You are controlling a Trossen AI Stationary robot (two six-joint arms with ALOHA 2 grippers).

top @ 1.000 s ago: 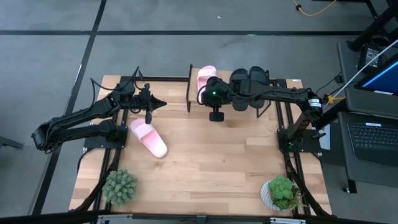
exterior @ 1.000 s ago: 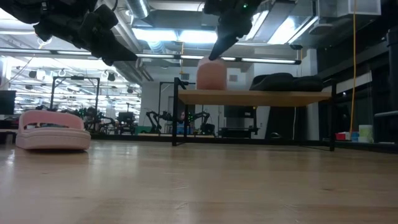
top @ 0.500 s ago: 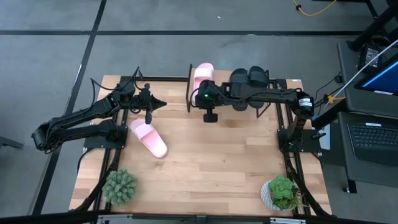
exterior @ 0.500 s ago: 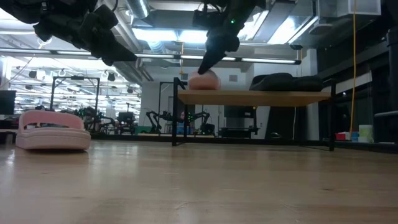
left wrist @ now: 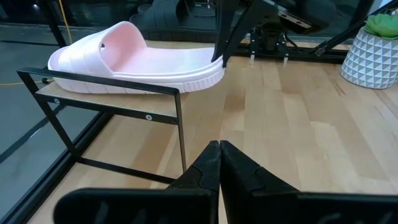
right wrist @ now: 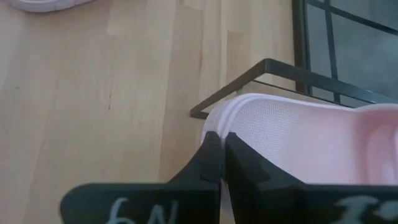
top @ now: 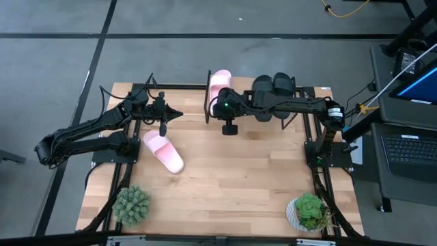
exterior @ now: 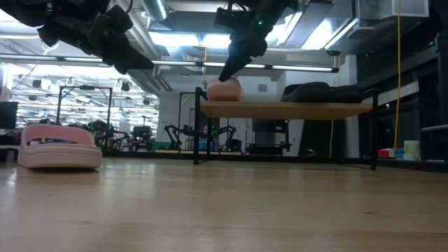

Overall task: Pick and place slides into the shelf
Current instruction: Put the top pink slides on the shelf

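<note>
**At the shelf's end, a pink slide sits close to the edge**

Over the far end of the bench (top: 225, 178), the right claw (right wrist: 219, 163) is pinched shut on the heel of the pink slide on the shelf (top: 219, 83). That slide lies at the outer end of the shelf (exterior: 287, 109), with the two black slides (top: 274, 85) beside it on the same board. The other pink slide (top: 163, 151) rests on the bench, apart from the shelf and near the left claw (left wrist: 219, 163), which is closed and empty and hovers above the wood.

The risk, as I judge it, is the placing: the shelved slide's heel overhangs the thin black frame, so a push off-line could tip it over the edge. A closed claw also has no hold if it slips.
</note>
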